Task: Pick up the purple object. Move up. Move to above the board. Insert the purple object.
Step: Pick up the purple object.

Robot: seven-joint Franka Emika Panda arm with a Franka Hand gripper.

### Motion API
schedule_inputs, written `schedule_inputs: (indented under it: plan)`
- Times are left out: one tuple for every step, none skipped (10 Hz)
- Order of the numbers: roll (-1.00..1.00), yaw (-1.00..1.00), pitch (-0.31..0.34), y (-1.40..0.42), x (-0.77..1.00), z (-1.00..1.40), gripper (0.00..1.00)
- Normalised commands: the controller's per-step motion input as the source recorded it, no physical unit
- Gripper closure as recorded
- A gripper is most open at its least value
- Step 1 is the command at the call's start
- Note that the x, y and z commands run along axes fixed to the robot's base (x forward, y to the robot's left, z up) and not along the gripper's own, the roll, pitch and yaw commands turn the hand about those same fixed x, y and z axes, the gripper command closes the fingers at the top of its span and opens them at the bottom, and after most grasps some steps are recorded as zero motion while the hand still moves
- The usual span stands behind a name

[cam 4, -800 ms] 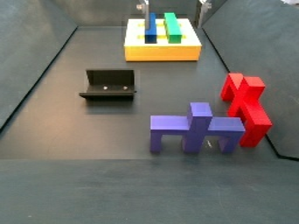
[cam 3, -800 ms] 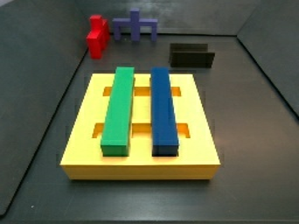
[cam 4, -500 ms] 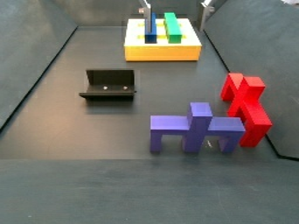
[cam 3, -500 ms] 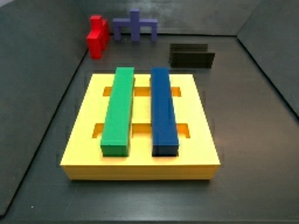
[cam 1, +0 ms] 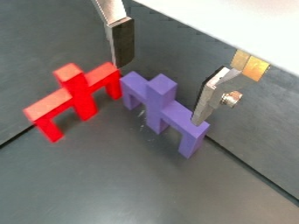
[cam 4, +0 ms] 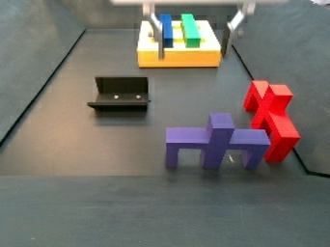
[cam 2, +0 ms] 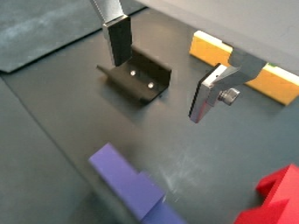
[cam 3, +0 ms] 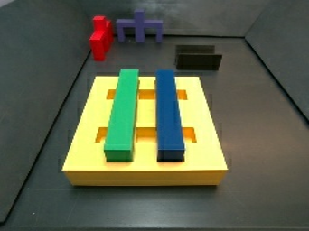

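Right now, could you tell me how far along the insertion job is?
Nothing is done yet. The purple object stands on the floor beside the red block, ungrasped. The gripper hangs open above it. Grasping, lifting, moving over the board and inserting all remain.

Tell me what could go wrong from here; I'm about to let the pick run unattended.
1. The red block stands right beside the purple object, seemingly touching in a wrist view; a descending finger could strike or drag it.
2. The gripper hangs open above the purple object, holding nothing; if off-centre, its fingers may close on the crossbar's edge rather than the raised stub.
3. The fixture stands to one side of the path between the pieces and the board; a low carry that strays might clip it.
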Motion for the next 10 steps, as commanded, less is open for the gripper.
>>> schedule_inputs:
  plan:
    - [-0.09,-0.18,0.000,0.76,0.00,-0.59,0.00]
    - [-0.06,-0.11,0.000,0.63,-0.08,-0.57,0.00]
    - [0.00,-0.09,0.000,0.18,0.00,-0.44,0.00]
    - [0.00,-0.11,0.000,0.23,-0.06,-0.41,0.00]
    - [0.00,-0.07,0.000,0.18,-0.06,-0.40,0.00]
    - [0.00,-0.17,0.000,0.09,-0.25,-0.30,0.00]
    - [-0.05,-0.17,0.000,0.28,-0.38,-0.03,0.00]
    - [-0.13,-0.11,-0.026,0.24,-0.33,0.00,0.00]
    - [-0.08,-0.05,-0.049,0.12,-0.17,-0.06,0.00]
    - [-0.03,0.00,-0.067,0.00,-0.02,-0.23,0.00]
